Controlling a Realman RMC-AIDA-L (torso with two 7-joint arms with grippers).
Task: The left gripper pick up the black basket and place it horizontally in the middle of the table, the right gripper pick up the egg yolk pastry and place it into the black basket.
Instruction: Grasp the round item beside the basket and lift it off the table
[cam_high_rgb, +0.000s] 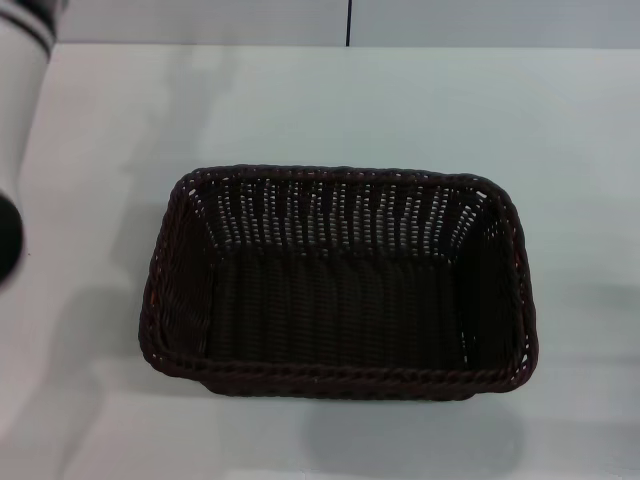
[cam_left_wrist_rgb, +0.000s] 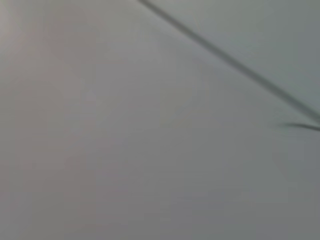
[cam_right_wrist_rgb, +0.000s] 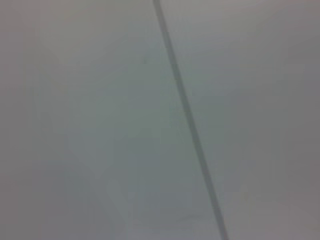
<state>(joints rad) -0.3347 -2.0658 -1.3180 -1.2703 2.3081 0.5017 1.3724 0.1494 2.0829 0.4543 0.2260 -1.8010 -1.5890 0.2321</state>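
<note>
The black basket (cam_high_rgb: 340, 285) stands on the white table (cam_high_rgb: 330, 100), lying horizontally near the middle, open side up. Its inside is empty. A white-and-black segment of my left arm (cam_high_rgb: 18, 120) shows at the far left edge of the head view, raised beside the table; its gripper is out of view. My right gripper is out of view. The egg yolk pastry is out of view in all frames. Both wrist views show only a plain pale surface crossed by a thin dark line (cam_left_wrist_rgb: 225, 57) (cam_right_wrist_rgb: 187, 115).
The table's far edge meets a pale wall with a dark vertical seam (cam_high_rgb: 349, 22). Bare white tabletop lies around the basket on all sides.
</note>
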